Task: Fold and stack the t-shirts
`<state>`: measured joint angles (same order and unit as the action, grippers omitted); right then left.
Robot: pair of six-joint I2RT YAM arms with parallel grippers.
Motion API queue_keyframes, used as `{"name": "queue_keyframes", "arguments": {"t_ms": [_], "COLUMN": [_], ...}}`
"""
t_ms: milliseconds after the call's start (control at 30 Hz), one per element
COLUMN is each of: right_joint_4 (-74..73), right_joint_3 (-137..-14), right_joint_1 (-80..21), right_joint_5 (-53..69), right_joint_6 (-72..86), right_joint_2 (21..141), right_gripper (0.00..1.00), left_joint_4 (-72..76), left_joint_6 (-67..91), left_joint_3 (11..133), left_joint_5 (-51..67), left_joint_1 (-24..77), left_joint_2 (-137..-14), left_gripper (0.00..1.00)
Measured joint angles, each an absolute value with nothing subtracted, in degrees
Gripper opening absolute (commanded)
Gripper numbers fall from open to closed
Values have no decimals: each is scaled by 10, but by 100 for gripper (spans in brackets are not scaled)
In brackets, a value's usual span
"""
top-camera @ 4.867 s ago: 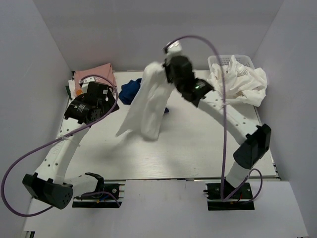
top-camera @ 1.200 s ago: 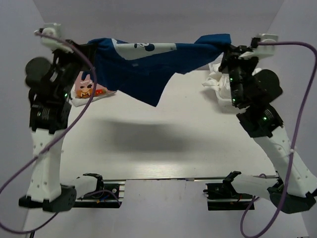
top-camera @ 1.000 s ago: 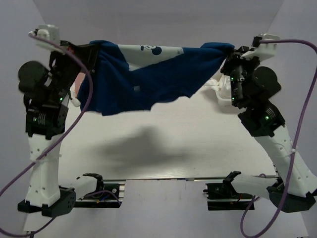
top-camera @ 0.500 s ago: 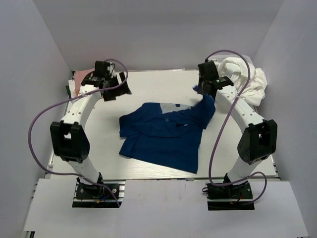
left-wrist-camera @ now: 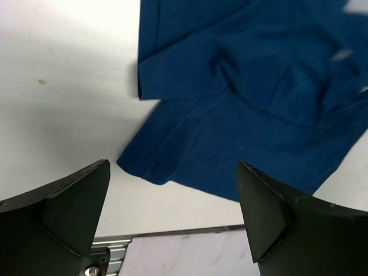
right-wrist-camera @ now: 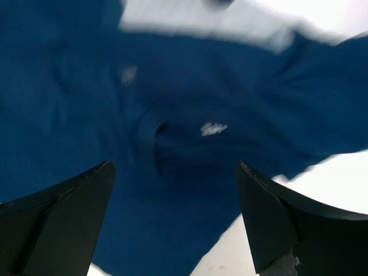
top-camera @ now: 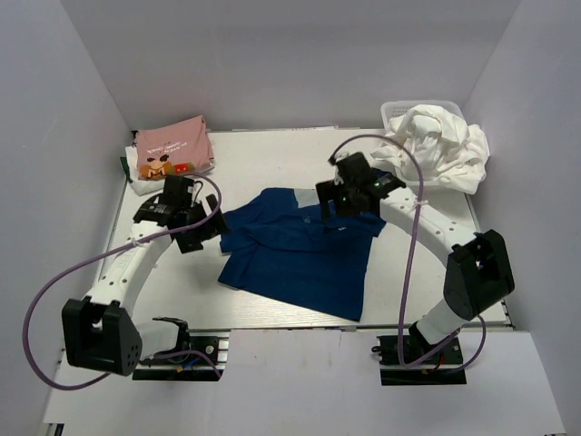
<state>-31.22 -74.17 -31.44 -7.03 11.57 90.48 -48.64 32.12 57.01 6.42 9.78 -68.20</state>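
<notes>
Jaws of left gripper (top-camera: 207,229) and right gripper (top-camera: 338,204) are spread and empty, over the rumpled navy t-shirt (top-camera: 300,254) lying mid-surface on a white table (top-camera: 272,163) enclosed by pale lilac walls (top-camera: 290,64).

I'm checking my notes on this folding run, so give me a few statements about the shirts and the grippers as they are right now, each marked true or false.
1. The navy t-shirt lies on the table, held by neither gripper. True.
2. The left gripper is shut. False: its jaws stand open above the navy t-shirt's left edge.
3. The right gripper is open. True.
4. The white t-shirts are heaped over the basket at the far right. True.
5. The pink t-shirt lies in the basket. False: it lies folded at the table's far left corner.
</notes>
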Motion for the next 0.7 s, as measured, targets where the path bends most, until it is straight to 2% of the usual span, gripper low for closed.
{"name": "queue_keyframes", "arguments": {"t_ms": [67, 200, 367, 567, 700], "right_joint_4": [-307, -302, -304, -349, -373], "right_joint_3": [-705, -677, -677, -678, -677], "right_joint_1": [-334, -353, -353, -298, -242], "right_joint_5": [-45, -36, -123, -240, -249], "right_joint_6": [115, 117, 157, 244, 283], "right_joint_2": [905, 908, 925, 932, 945], "right_gripper": [87, 87, 87, 89, 89], "left_joint_4": [-487, -465, -429, -408, -396], "left_joint_6": [329, 337, 338, 337, 338], "left_joint_3": [552, 540, 540, 538, 537], "left_joint_5": [74, 95, 108, 102, 97], "left_joint_1": [99, 99, 99, 99, 99], "left_joint_2": [-701, -732, -773, -830, -867], "left_gripper": [96, 91, 82, 82, 78]}}
